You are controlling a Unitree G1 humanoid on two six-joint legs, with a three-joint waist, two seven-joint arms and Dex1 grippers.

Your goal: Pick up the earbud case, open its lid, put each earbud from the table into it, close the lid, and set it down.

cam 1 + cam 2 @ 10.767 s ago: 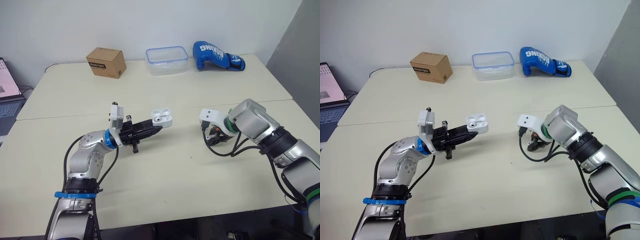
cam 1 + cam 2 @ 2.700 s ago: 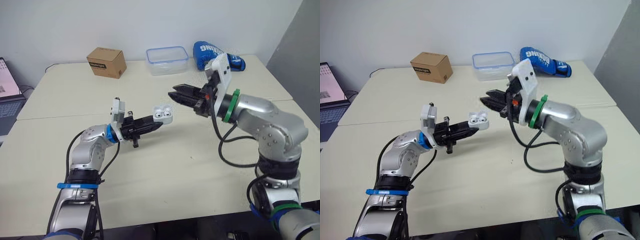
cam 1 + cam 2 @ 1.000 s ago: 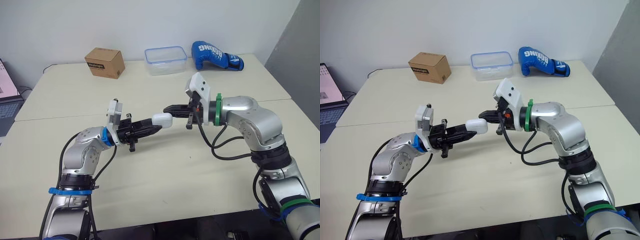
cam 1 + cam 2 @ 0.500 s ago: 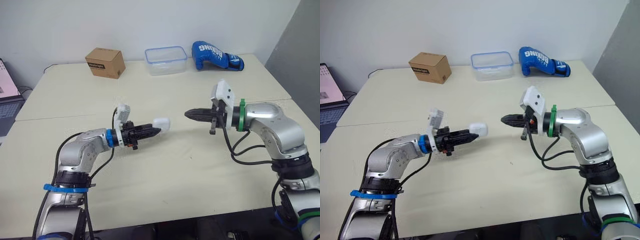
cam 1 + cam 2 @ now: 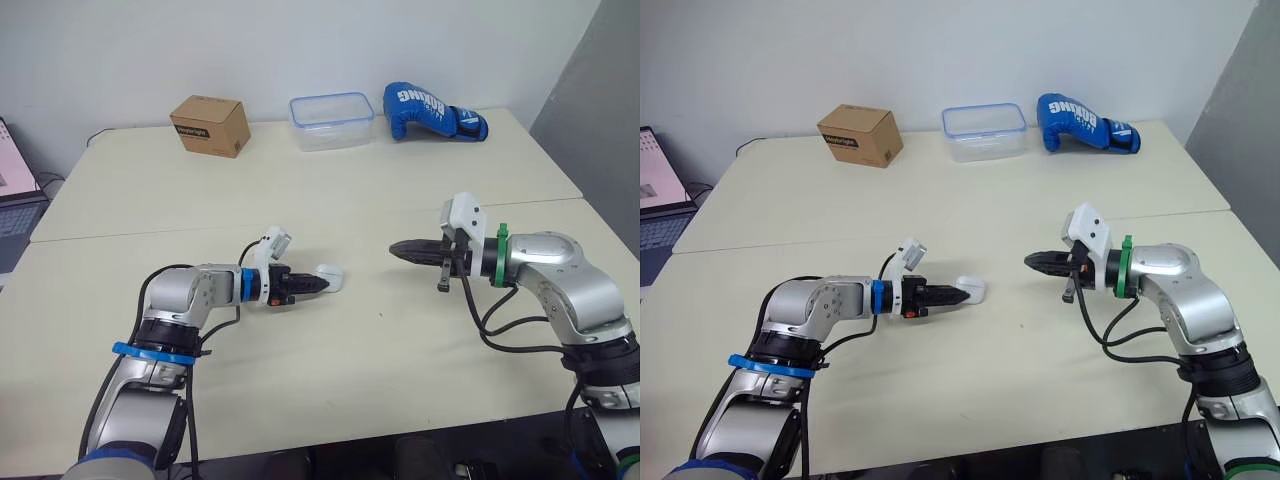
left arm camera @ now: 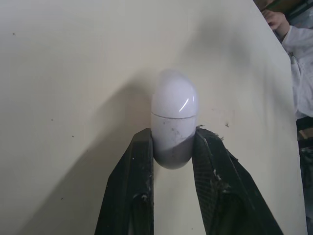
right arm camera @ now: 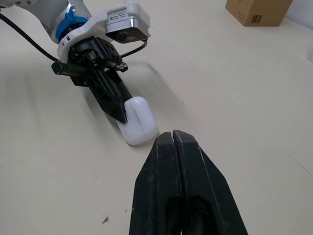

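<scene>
The white earbud case (image 5: pixel 330 274) lies low on the cream table (image 5: pixel 320 360) with its lid closed, and my left gripper (image 5: pixel 315 284) is shut on its near end. The left wrist view shows the case (image 6: pixel 174 117) pinched between the two black fingers (image 6: pixel 133 196), resting on or just above the tabletop. To its right my right gripper (image 5: pixel 396 248) is shut with nothing in it, a hand's width from the case and pointing at it. The right wrist view shows the case (image 7: pixel 139 121) just beyond the closed fingertips (image 7: pixel 171 139).
At the table's far edge stand a brown cardboard box (image 5: pixel 211 125), a clear plastic container with a blue rim (image 5: pixel 333 120) and a blue boxing glove (image 5: pixel 435 111). A laptop (image 5: pixel 12 190) sits at the far left. A seam (image 5: pixel 150 232) crosses the tabletop.
My left gripper has lowered the closed case from mid-air down to the table. My right gripper has drawn back to the right and risen higher, now shut.
</scene>
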